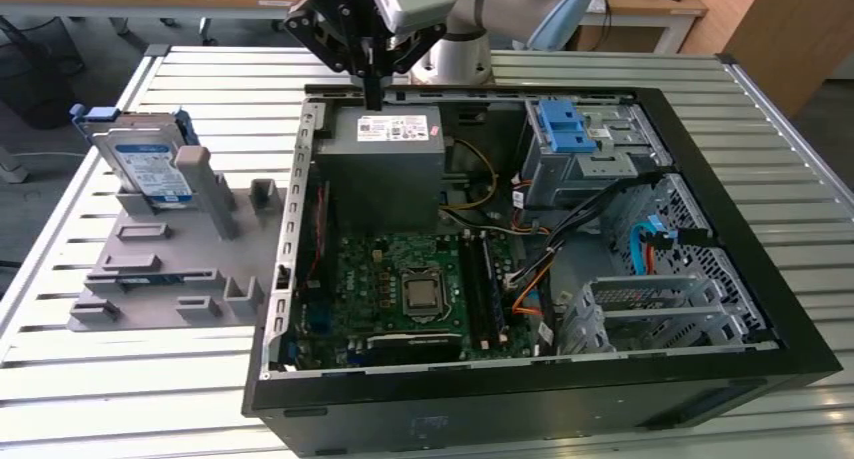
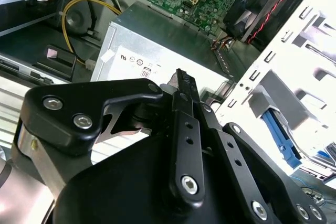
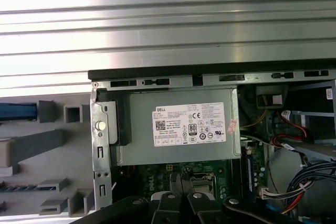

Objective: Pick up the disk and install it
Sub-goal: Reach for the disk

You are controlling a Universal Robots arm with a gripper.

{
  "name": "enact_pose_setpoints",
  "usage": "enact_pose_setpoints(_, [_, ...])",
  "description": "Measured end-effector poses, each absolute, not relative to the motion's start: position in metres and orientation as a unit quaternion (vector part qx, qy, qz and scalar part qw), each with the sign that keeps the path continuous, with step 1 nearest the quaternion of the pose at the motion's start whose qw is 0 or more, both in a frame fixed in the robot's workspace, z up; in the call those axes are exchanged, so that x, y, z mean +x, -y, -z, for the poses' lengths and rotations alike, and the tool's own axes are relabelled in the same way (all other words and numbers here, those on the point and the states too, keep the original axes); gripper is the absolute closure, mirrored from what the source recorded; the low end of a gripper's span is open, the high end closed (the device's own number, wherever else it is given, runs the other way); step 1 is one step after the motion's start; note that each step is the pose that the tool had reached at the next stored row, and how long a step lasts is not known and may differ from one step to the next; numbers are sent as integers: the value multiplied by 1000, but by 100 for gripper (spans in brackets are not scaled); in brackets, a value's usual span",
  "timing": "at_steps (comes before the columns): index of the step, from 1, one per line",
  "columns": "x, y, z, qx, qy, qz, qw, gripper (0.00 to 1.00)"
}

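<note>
Slatted metal table (image 1: 120, 399) carrying an open desktop computer case (image 1: 787, 349), seen in the exterior view. Inside the case are the grey power-supply box (image 1: 380, 174), the green motherboard (image 1: 400, 279) and, toward the exterior view's right, a metal drive cage (image 1: 594, 159) topped by a light-blue latch (image 1: 567, 129).

On the exterior view's left, just beside the case, a grey moulded fixture (image 1: 160, 269) holds the disk (image 1: 150, 164). The disk stands on end and leans slightly, label outward, with its blue rail frame along both long edges. It is well apart from the arm and not yet picked up.

The gripper (image 1: 371, 97) hangs over the far end of the power-supply box. Its fingers are drawn together with nothing between them, as both wrist views also suggest.

Handling, by judgement: the disk is probably stiff, dense for its size and sensitive to knocks. Its bare metal faces are likely slippery. The plastic rails along the long edges probably give a surer hold, and its upper half stands free of the fixture. A hold across those edges would spare the label face and any circuit board beneath.
</note>
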State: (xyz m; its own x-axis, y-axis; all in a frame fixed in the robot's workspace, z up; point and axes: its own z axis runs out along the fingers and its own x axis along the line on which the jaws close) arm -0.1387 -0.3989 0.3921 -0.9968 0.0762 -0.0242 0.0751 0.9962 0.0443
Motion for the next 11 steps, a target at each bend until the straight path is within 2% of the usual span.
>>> enact_pose_setpoints(11, [-142, 399, -392, 38, -999, -22, 13, 89])
